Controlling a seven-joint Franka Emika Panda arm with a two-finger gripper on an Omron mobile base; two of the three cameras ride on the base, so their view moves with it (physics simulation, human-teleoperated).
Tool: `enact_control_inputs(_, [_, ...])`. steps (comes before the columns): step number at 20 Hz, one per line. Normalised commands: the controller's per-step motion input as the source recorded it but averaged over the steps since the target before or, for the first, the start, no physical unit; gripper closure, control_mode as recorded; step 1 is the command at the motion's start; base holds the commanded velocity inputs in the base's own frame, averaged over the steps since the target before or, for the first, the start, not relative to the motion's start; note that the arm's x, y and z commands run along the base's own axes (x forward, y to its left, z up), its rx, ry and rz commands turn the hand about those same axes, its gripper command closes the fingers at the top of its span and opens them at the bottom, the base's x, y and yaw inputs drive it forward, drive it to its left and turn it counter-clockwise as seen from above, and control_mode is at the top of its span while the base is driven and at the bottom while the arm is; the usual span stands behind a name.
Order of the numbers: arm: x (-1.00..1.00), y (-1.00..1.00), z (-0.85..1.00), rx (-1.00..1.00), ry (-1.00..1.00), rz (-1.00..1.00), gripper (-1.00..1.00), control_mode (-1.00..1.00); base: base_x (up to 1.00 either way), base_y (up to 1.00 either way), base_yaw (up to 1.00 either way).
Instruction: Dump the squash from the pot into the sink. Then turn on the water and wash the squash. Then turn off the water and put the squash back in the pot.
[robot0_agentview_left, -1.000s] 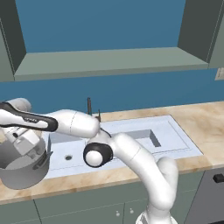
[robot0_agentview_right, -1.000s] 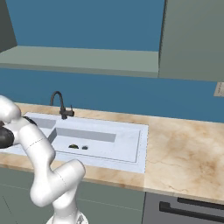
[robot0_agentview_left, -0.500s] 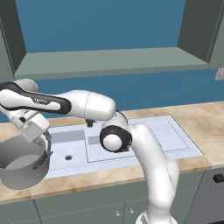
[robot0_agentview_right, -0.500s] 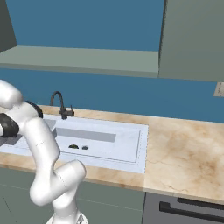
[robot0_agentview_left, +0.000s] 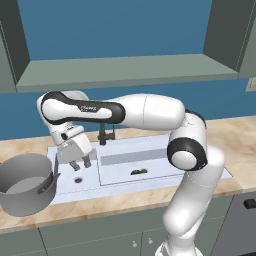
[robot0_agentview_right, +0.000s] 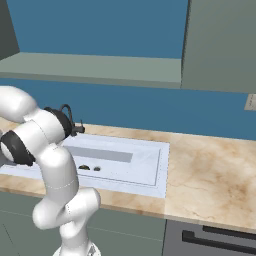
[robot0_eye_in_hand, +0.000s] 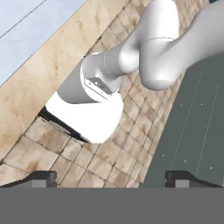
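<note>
I see the squash (robot0_agentview_left: 138, 171), a small dark lump, lying in the larger basin of the pale sink (robot0_agentview_left: 165, 146), so I judge the dump done. The grey metal pot (robot0_agentview_left: 26, 184) sits upright on the marbled surface (robot0_agentview_left: 235, 137) left of the sink. My fingers (robot0_agentview_left: 80, 164) hang apart, empty, near the faucet (robot0_agentview_left: 104, 133).

small pale lettering on the dark band of the arm's upper link (robot0_agentview_left: 87, 107), too small and blurred to read, perhaps a maker's name, no other text, numbers or signs legible anywhere
</note>
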Motion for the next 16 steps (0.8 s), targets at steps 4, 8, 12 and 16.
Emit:
enact_control_inputs(4, [-0.36,-1.00,0.11,0.33,-0.04,-0.24,-1.00,-1.00,0.00,0.00,0.00])
enact_control_inputs(8, [-0.31,-1.00,0.33,0.35,-0.11,-0.25,-1.00,-1.00,0.00,0.00,0.00])
enact_control_inputs(12, [-0.04,-0.86,0.41,0.24,-0.14,-0.43,-1.00,-1.00,0.00,0.00,0.00])
enact_control_inputs(16, [0.13,-0.68,0.46,0.14,-0.03,-0.55,-1.00,-1.00,0.00,0.00,0.00])
